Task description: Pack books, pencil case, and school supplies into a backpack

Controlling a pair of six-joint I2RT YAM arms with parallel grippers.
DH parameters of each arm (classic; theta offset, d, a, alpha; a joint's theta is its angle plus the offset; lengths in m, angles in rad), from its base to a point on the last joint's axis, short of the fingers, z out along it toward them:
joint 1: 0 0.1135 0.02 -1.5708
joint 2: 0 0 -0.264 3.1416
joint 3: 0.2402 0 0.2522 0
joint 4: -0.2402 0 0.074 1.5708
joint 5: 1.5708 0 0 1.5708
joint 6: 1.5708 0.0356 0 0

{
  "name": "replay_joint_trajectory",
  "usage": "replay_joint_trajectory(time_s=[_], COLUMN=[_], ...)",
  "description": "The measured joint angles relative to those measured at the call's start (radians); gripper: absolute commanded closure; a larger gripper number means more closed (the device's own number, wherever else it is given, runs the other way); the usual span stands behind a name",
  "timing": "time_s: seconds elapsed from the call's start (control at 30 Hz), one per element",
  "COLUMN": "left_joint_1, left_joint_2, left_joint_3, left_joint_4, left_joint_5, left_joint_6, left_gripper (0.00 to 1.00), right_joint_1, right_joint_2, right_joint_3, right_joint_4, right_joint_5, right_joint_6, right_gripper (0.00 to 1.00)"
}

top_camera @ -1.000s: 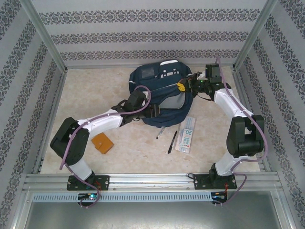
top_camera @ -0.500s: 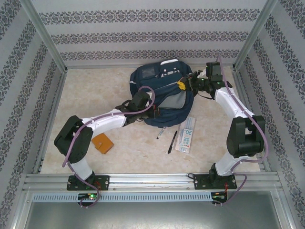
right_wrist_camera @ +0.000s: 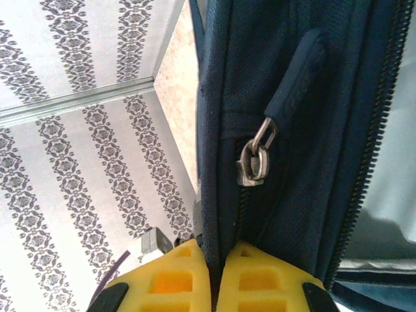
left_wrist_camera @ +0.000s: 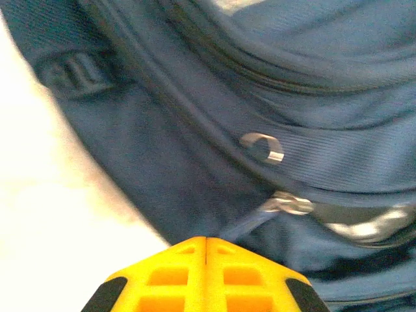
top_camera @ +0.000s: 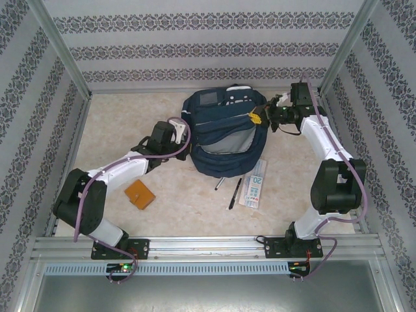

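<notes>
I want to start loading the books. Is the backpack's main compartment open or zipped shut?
Open: the backpack gapes, pale grey lining showing between its unzipped edges, and the right gripper pinches one edge.

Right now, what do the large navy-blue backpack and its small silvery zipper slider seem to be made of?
The large navy-blue backpack looks like woven synthetic fabric, matte: a fine weave grain shows. The small silvery zipper slider looks like metal, by its bright glints; plated plastic is possible.
</notes>
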Motion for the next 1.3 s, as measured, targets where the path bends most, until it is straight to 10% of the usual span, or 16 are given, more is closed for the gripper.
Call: replay_joint_trajectory(time_s=[0.27, 0.37, 0.43, 1.3], left_joint_1=[-0.034, -0.066, -0.07, 0.058], left_joint_2=[0.037, 0.039, 0.048, 0.369], left_joint_3=[-0.073, -0.095, -0.103, -0.143], left_joint_4=[0.156, 0.229, 0.261, 0.937], left_joint_5=[0.151, 0.19, 0.198, 0.557], left_joint_6=[0.082, 0.069, 0.069, 0.319], left_gripper=[1.0, 0.52, 0.43, 0.78], right_joint_1=[-0.037, -0.055, -0.061, -0.068], right_joint_2=[0.05, 0.071, 0.072, 0.061], right_joint_3=[0.015, 0.015, 0.015, 0.013], right_joint_4=[-0.022, -0.029, -0.027, -0.018], right_joint_5=[-0.033, -0.036, -0.037, -0.105], right_joint_6=[-0.042, -0.063, -0.066, -0.066], right_gripper=[0.98, 1.0, 1.0, 1.0])
